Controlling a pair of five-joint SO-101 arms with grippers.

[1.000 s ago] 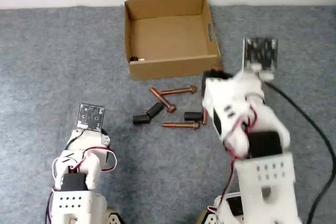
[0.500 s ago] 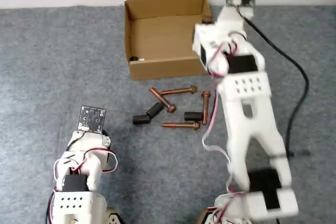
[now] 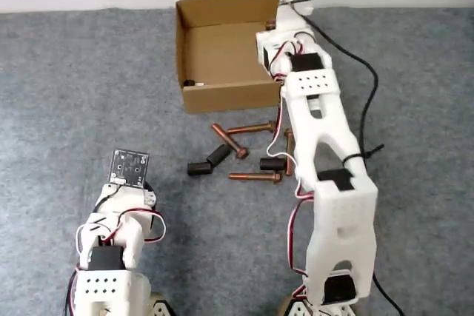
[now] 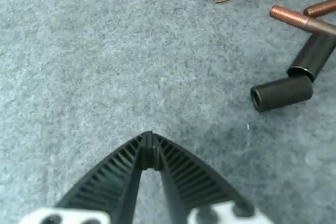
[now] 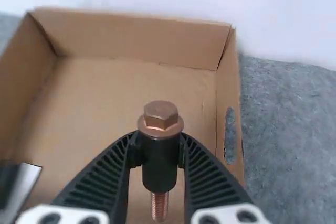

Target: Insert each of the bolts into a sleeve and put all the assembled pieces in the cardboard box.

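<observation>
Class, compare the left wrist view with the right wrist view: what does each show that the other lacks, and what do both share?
Left wrist, not right: the shut left gripper, two loose sleeves and bare bolts on the carpet. Right wrist, not left: the right gripper shut on a sleeved bolt, over the open cardboard box. Both: the cardboard box and the carpet.

A copper bolt seated in a black sleeve is held over the open cardboard box. Loose bolts and three sleeves lie on the carpet before it.
</observation>
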